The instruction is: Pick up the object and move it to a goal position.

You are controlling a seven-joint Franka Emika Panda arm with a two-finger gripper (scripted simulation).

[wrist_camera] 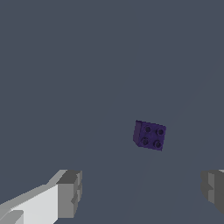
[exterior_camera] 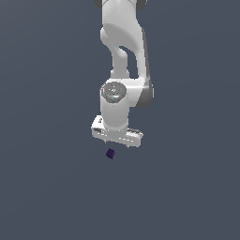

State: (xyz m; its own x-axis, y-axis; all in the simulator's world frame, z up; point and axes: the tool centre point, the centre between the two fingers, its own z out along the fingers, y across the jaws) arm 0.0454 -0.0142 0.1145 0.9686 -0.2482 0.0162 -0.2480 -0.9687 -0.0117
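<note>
**Purple brick waits under spread jaws**

Purple, studded and tiny, the cube (exterior_camera: 110,153) sits on the flat grey counter (exterior_camera: 42,187), towards the exterior view's left of the gripper (exterior_camera: 117,140) and a touch below it, clear of any contact. Moving across, the white arm (exterior_camera: 123,51) hangs straight down over the spot, hand pointing at the surface.

On the wrist camera the cube (wrist_camera: 149,135) shows four studs and lies skewed, not square to the fingertips (wrist_camera: 70,192). The jaws stand wide apart, nothing between them, and the cube is ahead of the gap, not inside it.

Here's the worry: drop from this offset and one finger could land on the brick or nudge it aside. That skew matters too; closing on corners could twist it out or give a poor, slipping hold on the lift.
</note>
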